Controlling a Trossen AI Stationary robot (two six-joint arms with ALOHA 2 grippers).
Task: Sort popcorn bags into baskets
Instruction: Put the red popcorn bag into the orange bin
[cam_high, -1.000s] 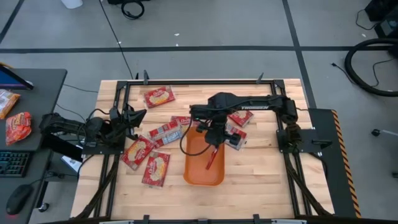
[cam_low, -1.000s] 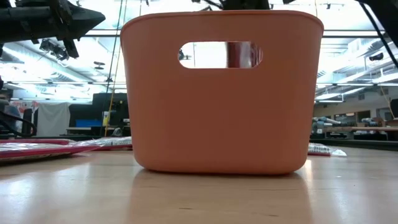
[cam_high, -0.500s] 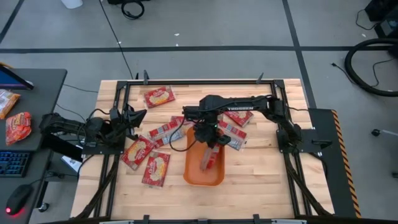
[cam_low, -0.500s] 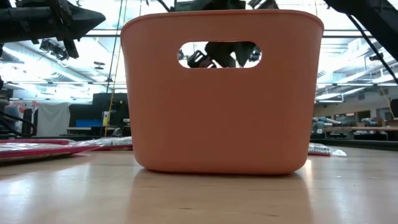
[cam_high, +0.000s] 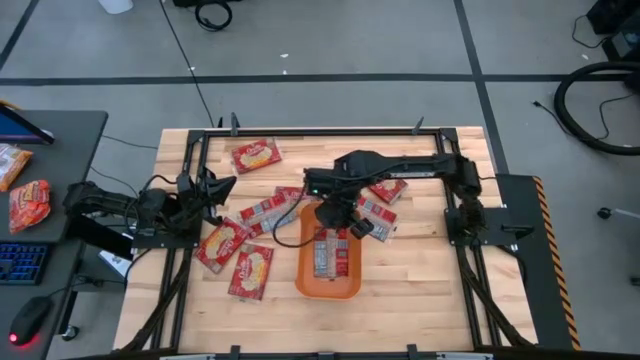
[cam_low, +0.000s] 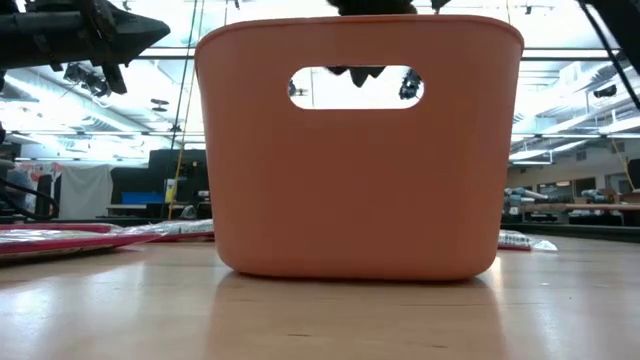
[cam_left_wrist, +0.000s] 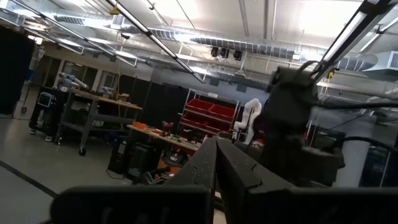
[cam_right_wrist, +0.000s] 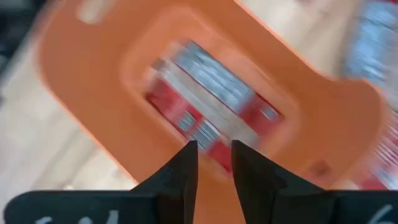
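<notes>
The orange basket (cam_high: 330, 285) stands at the table's middle, and in the low view the basket (cam_low: 360, 160) fills the picture. One red popcorn bag (cam_high: 328, 255) lies flat on its floor, blurred in the right wrist view as the bag (cam_right_wrist: 211, 118). My right gripper (cam_high: 335, 218) hangs over the basket's far end, pointing down; in its own view the right gripper (cam_right_wrist: 213, 165) is open with nothing between the fingers. Several more bags lie flat on the table: left of the basket (cam_high: 250, 270), (cam_high: 222, 244), (cam_high: 265, 212), and right of it (cam_high: 378, 218). My left gripper (cam_high: 225, 183) waits at the left edge, shut (cam_left_wrist: 216, 165).
One bag (cam_high: 256, 154) lies alone near the far left corner, another (cam_high: 386, 190) under the right arm. A dark cable (cam_high: 285, 238) loops down beside the basket's left wall. Bare wood shows along the table's near and right sides. A side desk (cam_high: 40, 200) stands left of the table.
The bag hung on edge below my right gripper inside the basket, then tipped over, and now lies flat on the basket's floor, free of the fingers. The right gripper dipped into the basket and has since risen; only its tips show through the handle slot in the low view.
</notes>
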